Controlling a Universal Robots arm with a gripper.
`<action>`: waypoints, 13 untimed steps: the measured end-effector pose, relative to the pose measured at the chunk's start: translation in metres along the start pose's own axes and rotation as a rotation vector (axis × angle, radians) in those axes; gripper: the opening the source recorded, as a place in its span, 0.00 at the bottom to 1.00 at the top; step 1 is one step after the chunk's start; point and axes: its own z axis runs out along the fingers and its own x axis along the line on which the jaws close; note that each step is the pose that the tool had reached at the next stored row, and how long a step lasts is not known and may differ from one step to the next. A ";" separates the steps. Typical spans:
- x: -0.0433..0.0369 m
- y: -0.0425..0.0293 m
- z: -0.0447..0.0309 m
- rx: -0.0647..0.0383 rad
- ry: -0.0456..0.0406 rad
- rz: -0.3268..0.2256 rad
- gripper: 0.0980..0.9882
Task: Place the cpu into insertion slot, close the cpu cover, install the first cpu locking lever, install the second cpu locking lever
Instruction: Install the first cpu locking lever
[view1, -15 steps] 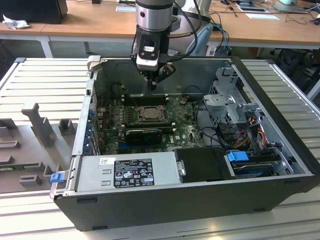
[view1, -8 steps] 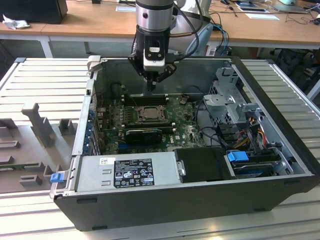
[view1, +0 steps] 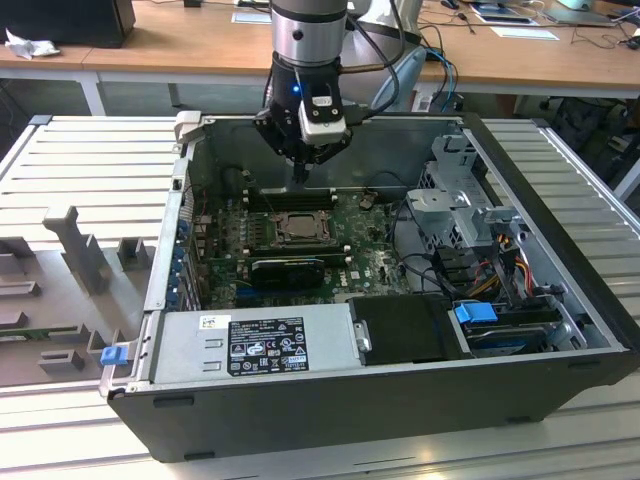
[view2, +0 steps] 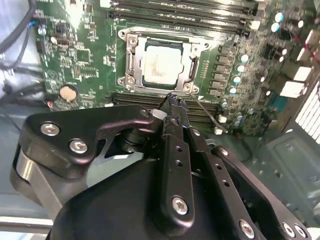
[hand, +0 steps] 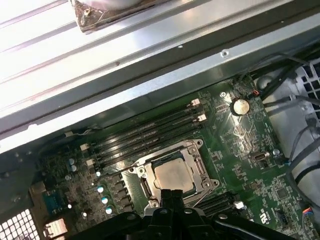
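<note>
The cpu, pale silver-grey, lies flat in the insertion slot on the green motherboard. The dark metal cpu cover lies down around it, and the chip shows through its window. A thin wire locking lever sticks out slantwise from one corner of the socket. My gripper hangs above the socket's edge, a little towards the case's back wall. Its fingers are shut together with nothing between them.
Memory slots run along both sides of the socket. A long black ribbed card lies nearer the power supply. Cables and a drive cage fill the exterior view's right. The case walls ring the board.
</note>
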 end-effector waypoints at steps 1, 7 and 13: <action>0.0000 0.0000 0.0001 0.000 0.0010 -0.020 0.01; 0.0000 0.0000 0.0002 0.002 0.0079 -0.173 0.01; 0.0000 0.0000 0.0005 0.004 0.0129 -0.315 0.01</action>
